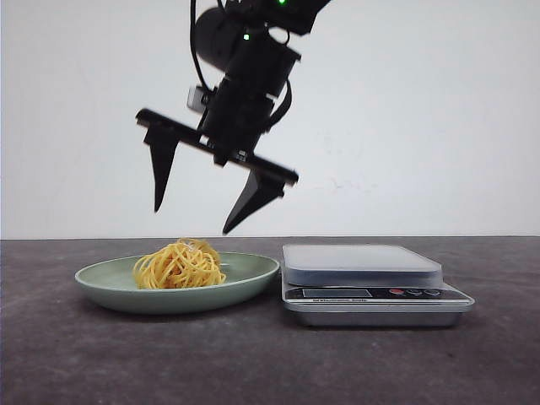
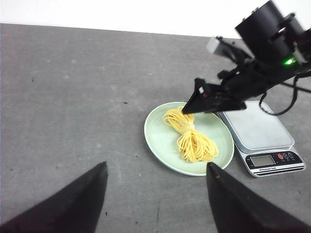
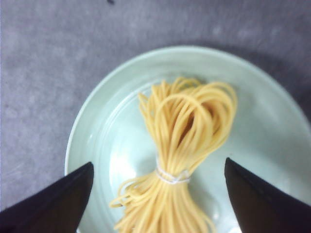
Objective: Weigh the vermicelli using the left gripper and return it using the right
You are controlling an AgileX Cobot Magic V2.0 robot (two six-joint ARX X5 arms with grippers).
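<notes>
The vermicelli (image 1: 179, 266) is a yellow bundle tied with a white band, lying in the pale green plate (image 1: 249, 272). The black arm hanging over the plate in the front view is my right one. Its gripper (image 1: 192, 221) is open, with its fingertips a little above the noodles. The right wrist view looks straight down on the vermicelli (image 3: 187, 126), and the open gripper (image 3: 158, 162) straddles it without touching. My left gripper (image 2: 156, 164) is open and empty over bare table, short of the plate (image 2: 155, 136). It does not show in the front view.
A silver digital kitchen scale (image 1: 363, 266) stands right beside the plate, to its right, with nothing on its platform. It also shows in the left wrist view (image 2: 257, 131). The table is dark grey, with a white wall behind it.
</notes>
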